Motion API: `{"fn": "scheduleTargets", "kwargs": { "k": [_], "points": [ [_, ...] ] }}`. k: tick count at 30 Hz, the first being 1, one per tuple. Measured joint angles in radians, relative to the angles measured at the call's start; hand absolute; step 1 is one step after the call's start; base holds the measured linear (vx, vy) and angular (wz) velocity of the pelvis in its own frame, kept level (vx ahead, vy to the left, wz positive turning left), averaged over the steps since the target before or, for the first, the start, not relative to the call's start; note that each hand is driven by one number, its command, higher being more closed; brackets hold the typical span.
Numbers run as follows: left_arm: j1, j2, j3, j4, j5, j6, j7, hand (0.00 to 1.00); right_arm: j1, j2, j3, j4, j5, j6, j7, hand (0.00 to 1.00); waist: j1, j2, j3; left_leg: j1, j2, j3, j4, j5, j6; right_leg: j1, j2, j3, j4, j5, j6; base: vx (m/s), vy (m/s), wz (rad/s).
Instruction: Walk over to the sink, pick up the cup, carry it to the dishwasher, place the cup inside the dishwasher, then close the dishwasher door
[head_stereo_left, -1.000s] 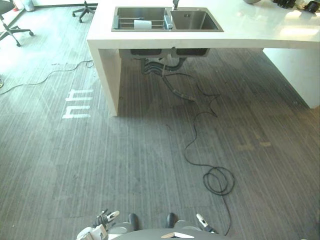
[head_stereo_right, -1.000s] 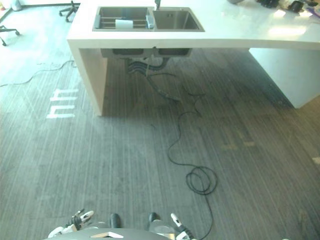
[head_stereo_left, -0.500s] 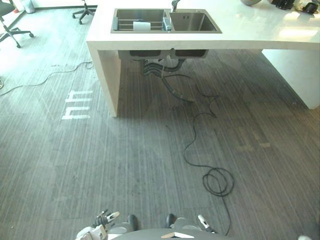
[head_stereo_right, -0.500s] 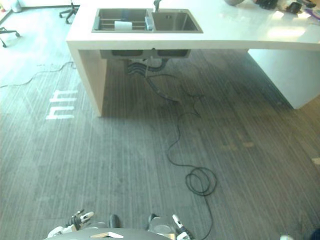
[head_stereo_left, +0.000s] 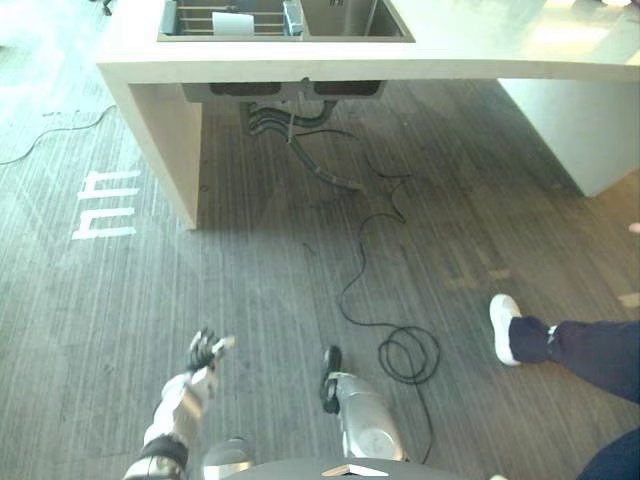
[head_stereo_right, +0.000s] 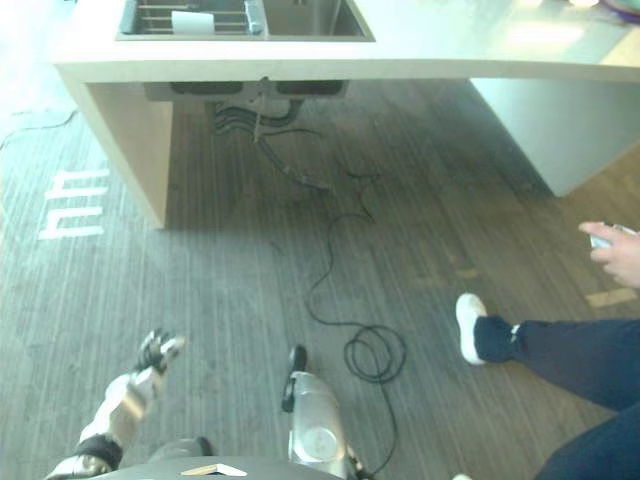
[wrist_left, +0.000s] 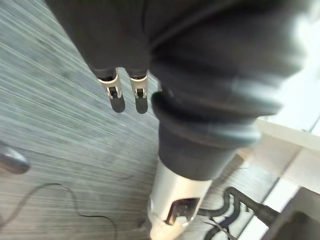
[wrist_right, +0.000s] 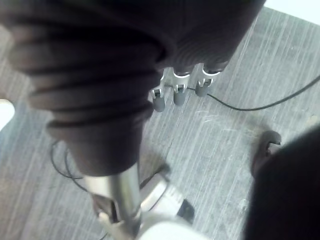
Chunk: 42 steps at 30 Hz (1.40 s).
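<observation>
- Floor marking: white painted strokes on the grey striped floor, off the left end of the counter.
- Left hand: held low over the floor, well short of the counter. The left wrist view shows its fingers straight and loosely together with the thumb apart. Nothing is held.
- Counter: a white island across the far side of the scene. Its left end panel reaches down to the floor.
- Sink: a steel double basin set into the counter's left end, close behind the front edge.
- Wire rack: lies across the left basin.
- Cup: white, resting on the wire rack in the left basin, right of that basin's middle. Neither hand touches it, and its posture is too small to read.
- Pale bluish item: at the divider between the two basins; too small to identify.
- Drain hoses: dark, hanging below the sink and trailing onto the floor.
- Right hand: seen in the right wrist view above the floor, fingers hanging straight, relaxed and empty.
- Person: at the right edge, a dark trouser leg ends in a white shoe on the floor. A hand holds a small object.
</observation>
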<state>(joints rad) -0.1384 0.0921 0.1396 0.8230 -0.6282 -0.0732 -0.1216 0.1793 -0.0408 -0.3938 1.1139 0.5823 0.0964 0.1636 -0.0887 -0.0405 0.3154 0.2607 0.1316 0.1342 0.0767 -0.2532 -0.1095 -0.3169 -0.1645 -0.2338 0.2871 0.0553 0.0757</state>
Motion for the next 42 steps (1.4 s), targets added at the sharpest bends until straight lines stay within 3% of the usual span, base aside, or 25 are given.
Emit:
{"fn": "scheduleTargets", "kwargs": {
  "k": [1, 3, 8, 10, 12, 14, 17, 19, 20, 21, 22, 24, 27, 29, 30, 31, 32, 34, 35, 36, 37, 39, 40, 41, 42],
  "points": [
    [-0.004, -0.003, -0.015, -0.015, -0.004, 0.009, 0.008, 0.00, -0.004, -0.002, -0.004, -0.003, 0.001, -0.001, -0.001, 0.00, -0.010, 0.023, 0.011, 0.009, 0.014, -0.005, 0.007, -0.018, 0.007, -0.015, 0.011, 0.000, 0.062, -0.017, -0.010, 0.45, -0.378, 0.28],
    [0.013, -0.014, -0.056, -0.054, -0.019, 0.070, 0.015, 0.00, -0.012, -0.024, -0.015, -0.021, 0.001, -0.002, -0.002, 0.00, -0.018, 0.084, 0.019, -0.002, 0.068, -0.027, 0.119, -0.054, -0.021, -0.075, 0.036, -0.009, 0.259, -0.167, -0.087, 0.45, -0.325, 0.00],
    [0.097, -0.056, -0.073, -0.028, -0.015, 0.239, 0.031, 0.00, -0.029, -0.031, -0.019, -0.038, 0.013, 0.019, -0.036, 0.00, -0.020, 0.100, 0.012, -0.111, 0.131, -0.120, 0.407, 0.010, -0.128, -0.039, 0.045, -0.076, 0.407, -0.370, -0.108, 0.49, -0.290, 0.30],
    [0.142, -0.058, -0.061, 0.046, 0.010, 0.321, 0.022, 0.00, -0.028, -0.034, -0.014, -0.041, 0.026, 0.001, -0.043, 0.00, -0.017, 0.106, 0.009, -0.243, 0.164, -0.156, 0.698, 0.136, -0.131, 0.048, 0.058, -0.113, 0.387, -0.429, -0.116, 0.45, -0.220, 0.51],
    [0.154, -0.065, -0.012, 0.011, 0.024, 0.312, -0.007, 0.00, -0.025, -0.049, 0.013, -0.076, 0.052, -0.040, -0.047, 0.00, 0.014, 0.125, 0.004, -0.364, 0.172, -0.138, 1.027, 0.098, -0.107, 0.158, 0.096, -0.124, 0.332, -0.458, -0.142, 0.49, -0.152, 0.21],
    [0.155, -0.055, 0.092, -0.004, 0.025, 0.287, -0.038, 0.00, -0.051, -0.050, 0.078, -0.239, 0.099, -0.108, -0.096, 0.00, 0.043, 0.117, 0.013, -0.502, 0.101, -0.086, 1.214, 0.026, -0.020, 0.331, 0.119, -0.131, 0.232, -0.470, -0.143, 0.47, -0.065, -0.13],
    [0.249, -0.020, 0.148, 0.003, 0.068, 0.277, -0.042, 0.00, -0.114, -0.052, 0.121, -0.480, 0.161, -0.201, -0.142, 0.00, 0.087, 0.107, 0.020, -0.623, -0.002, 0.045, 0.977, -0.023, 0.060, 0.472, 0.107, -0.071, 0.114, -0.449, -0.099, 0.47, 0.027, -0.73],
    [0.314, -0.010, 0.147, 0.071, 0.086, 0.280, -0.038, 0.00, -0.121, -0.052, 0.159, -0.639, 0.163, -0.251, -0.150, 0.00, 0.110, 0.092, 0.029, -0.665, -0.074, 0.101, 0.700, 0.016, 0.091, 0.546, 0.073, -0.035, 0.070, -0.469, -0.060, 0.63, 0.117, -0.71],
    [0.381, -0.020, 0.131, 0.125, 0.084, 0.290, -0.038, 0.00, -0.108, -0.057, 0.162, -0.734, 0.127, -0.299, -0.156, 0.00, 0.134, 0.098, 0.026, -0.639, -0.123, 0.083, 0.348, 0.151, 0.074, 0.606, 0.063, -0.004, 0.042, -0.504, -0.027, 0.59, 0.127, -0.64],
    [0.413, -0.031, 0.128, 0.141, 0.082, 0.292, -0.038, 0.00, -0.099, -0.065, 0.165, -0.763, 0.101, -0.320, -0.165, 0.00, 0.144, 0.118, 0.022, -0.613, -0.118, 0.064, 0.190, 0.219, 0.062, 0.638, 0.090, 0.012, 0.023, -0.517, -0.018, 0.60, 0.153, -0.61],
    [0.441, -0.046, 0.129, 0.177, 0.081, 0.293, -0.035, 0.00, -0.094, -0.055, 0.177, -0.783, 0.056, -0.351, -0.187, 0.00, 0.154, 0.104, 0.037, -0.575, -0.127, 0.074, 0.167, 0.415, 0.149, 0.703, 0.097, 0.062, -0.021, -0.530, -0.025, 0.54, 0.159, -0.15],
    [0.418, -0.066, 0.132, 0.169, 0.080, 0.289, -0.045, 0.00, -0.099, -0.046, 0.185, -0.808, -0.027, -0.386, -0.222, 0.00, 0.163, 0.061, 0.055, -0.617, -0.137, 0.117, 0.268, 0.328, 0.189, 0.702, 0.102, 0.070, -0.044, -0.490, -0.067, 0.49, 0.124, 0.34],
    [0.416, -0.086, 0.135, 0.165, 0.034, 0.282, -0.048, 0.00, -0.111, -0.046, 0.184, -0.804, -0.069, -0.401, -0.283, 0.00, 0.166, 0.060, 0.056, -0.605, -0.150, 0.114, 0.366, 0.213, 0.216, 0.673, 0.061, 0.089, 0.119, -0.414, -0.045, 0.46, 0.126, 0.05],
    [0.469, -0.083, 0.135, 0.109, -0.060, 0.271, -0.007, 0.00, -0.106, -0.041, 0.182, -0.720, -0.116, -0.403, -0.304, 0.00, 0.166, 0.018, 0.037, -0.524, -0.195, 0.157, 0.335, 0.151, 0.236, 0.527, -0.008, 0.181, 0.458, -0.273, 0.106, 0.52, 0.151, -0.32],
    [0.490, -0.082, 0.143, 0.083, -0.110, 0.249, 0.039, 0.00, -0.095, -0.037, 0.173, -0.652, -0.118, -0.401, -0.314, 0.00, 0.163, -0.001, 0.022, -0.487, -0.219, 0.163, 0.302, 0.135, 0.241, 0.461, -0.033, 0.216, 0.578, -0.137, 0.217, 0.54, 0.113, -0.02],
    [0.487, -0.084, 0.179, 0.024, -0.175, 0.205, 0.115, 0.00, -0.073, -0.027, 0.152, -0.550, -0.114, -0.397, -0.319, 0.00, 0.161, 0.000, 0.011, -0.428, -0.242, 0.141, 0.250, 0.126, 0.243, 0.391, -0.056, 0.210, 0.717, -0.025, 0.217, 0.53, 0.106, 0.14],
    [0.479, -0.087, 0.198, -0.020, -0.197, 0.179, 0.147, 0.00, -0.058, -0.019, 0.145, -0.512, -0.113, -0.397, -0.319, 0.00, 0.159, -0.002, 0.011, -0.402, -0.250, 0.131, 0.227, 0.126, 0.242, 0.350, -0.069, 0.187, 0.783, -0.043, 0.203, 0.49, 0.086, 0.41],
    [0.434, -0.115, 0.253, -0.239, -0.266, 0.022, 0.289, 0.00, 0.009, 0.003, 0.135, -0.369, -0.114, -0.399, -0.316, 0.00, 0.128, -0.001, 0.008, -0.292, -0.257, 0.074, 0.145, 0.144, 0.250, 0.219, -0.130, 0.051, 0.913, -0.182, 0.087, 0.45, 0.049, 0.58],
    [0.420, -0.123, 0.262, -0.290, -0.275, -0.019, 0.326, 0.00, 0.024, 0.005, 0.135, -0.338, -0.112, -0.399, -0.316, 0.00, 0.120, 0.000, 0.005, -0.270, -0.254, 0.058, 0.129, 0.144, 0.250, 0.196, -0.144, 0.022, 0.902, -0.222, 0.055, 0.44, -0.006, 0.51],
    [0.383, -0.138, 0.290, -0.380, -0.274, -0.106, 0.399, 0.00, 0.047, 0.007, 0.132, -0.279, -0.102, -0.397, -0.315, 0.00, 0.115, 0.002, 0.002, -0.232, -0.240, 0.031, 0.106, 0.143, 0.247, 0.148, -0.166, -0.028, 0.835, -0.276, 0.025, 0.32, -0.036, 0.33],
    [0.364, -0.144, 0.308, -0.421, -0.271, -0.149, 0.432, 0.00, 0.054, 0.011, 0.118, -0.250, -0.096, -0.394, -0.309, 0.00, 0.113, 0.006, 0.002, -0.220, -0.227, 0.011, 0.103, 0.138, 0.239, 0.129, -0.170, -0.058, 0.772, -0.295, 0.006, 0.35, -0.090, 0.39],
    [0.296, -0.150, 0.382, -0.541, -0.212, -0.294, 0.560, 0.00, 0.077, 0.026, 0.046, -0.139, -0.048, -0.351, -0.263, 0.00, 0.114, 0.030, -0.002, -0.211, -0.172, -0.059, 0.128, 0.098, 0.197, 0.110, -0.130, -0.107, 0.408, -0.311, -0.018, 0.32, -0.165, 0.60],
    [0.273, -0.144, 0.402, -0.571, -0.172, -0.342, 0.602, 0.00, 0.096, 0.030, 0.031, -0.115, -0.020, -0.310, -0.229, 0.00, 0.112, 0.026, -0.004, -0.220, -0.167, -0.083, 0.155, 0.079, 0.185, 0.113, -0.117, -0.092, 0.300, -0.288, -0.009, 0.38, -0.280, 1.04],
    [0.256, -0.130, 0.421, -0.634, -0.122, -0.404, 0.656, 0.00, 0.133, 0.037, 0.029, -0.078, 0.010, -0.240, -0.186, 0.00, 0.116, 0.022, -0.005, -0.224, -0.166, -0.123, 0.203, 0.031, 0.160, 0.122, -0.120, -0.076, 0.211, -0.206, 0.001, 0.39, -0.344, 1.12],
    [0.253, -0.117, 0.444, -0.700, -0.049, -0.443, 0.724, 0.00, 0.163, 0.049, 0.032, -0.050, 0.018, -0.145, -0.146, 0.00, 0.129, -0.012, -0.025, -0.217, -0.177, -0.147, 0.237, 0.000, 0.134, 0.146, -0.125, -0.086, 0.131, -0.095, 0.018, 0.40, -0.378, 0.90]
  ]
}}
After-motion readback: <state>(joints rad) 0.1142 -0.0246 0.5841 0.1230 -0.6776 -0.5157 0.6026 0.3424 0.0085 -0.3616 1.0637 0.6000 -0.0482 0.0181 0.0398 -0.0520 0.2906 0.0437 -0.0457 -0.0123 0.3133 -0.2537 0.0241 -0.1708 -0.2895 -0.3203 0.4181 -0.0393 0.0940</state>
